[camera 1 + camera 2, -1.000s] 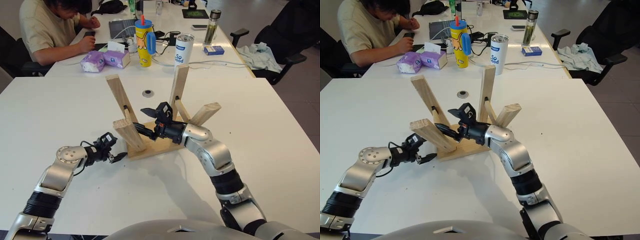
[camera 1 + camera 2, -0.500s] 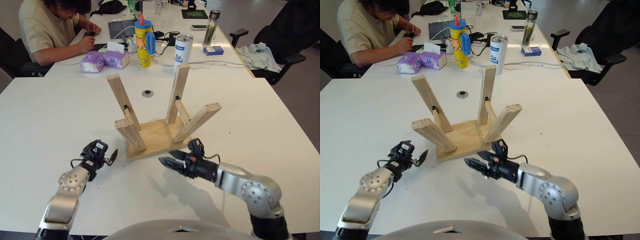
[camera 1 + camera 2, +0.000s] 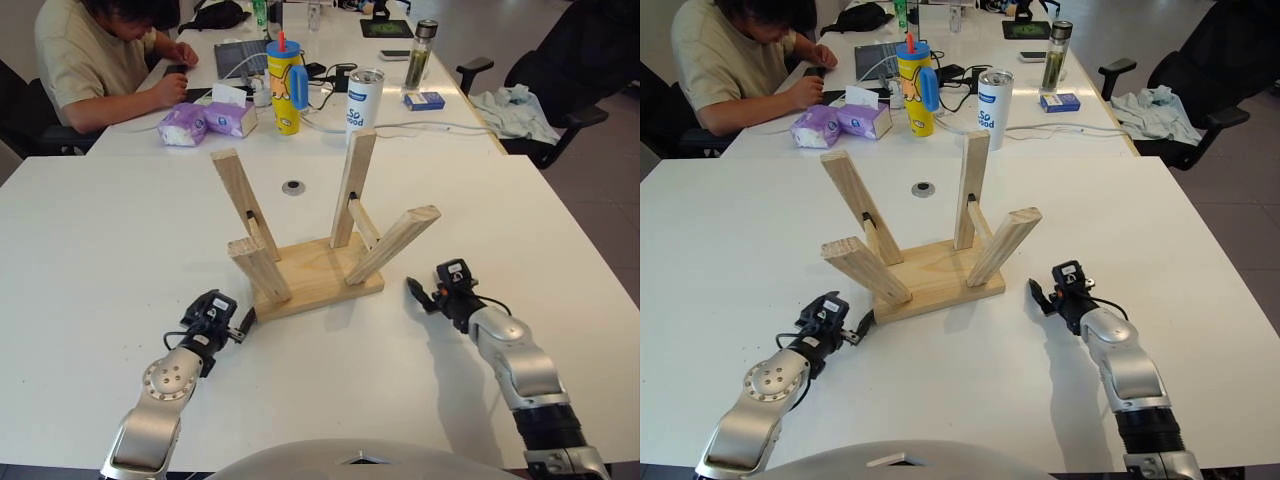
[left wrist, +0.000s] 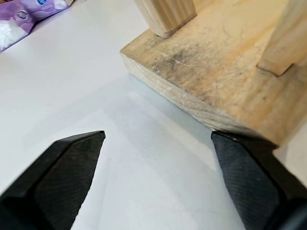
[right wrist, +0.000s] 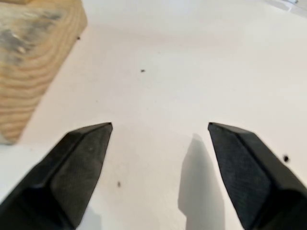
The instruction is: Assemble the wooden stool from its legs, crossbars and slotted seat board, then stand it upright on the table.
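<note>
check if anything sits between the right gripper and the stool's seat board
Nothing visible does. The right gripper is open, low over the table, and only white tabletop lies between its fingertips and the nearest corner of the seat board.

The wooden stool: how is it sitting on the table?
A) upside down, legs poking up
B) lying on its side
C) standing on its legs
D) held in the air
A: the stool rests with its seat board flat on the table and its legs sticking up.
</note>
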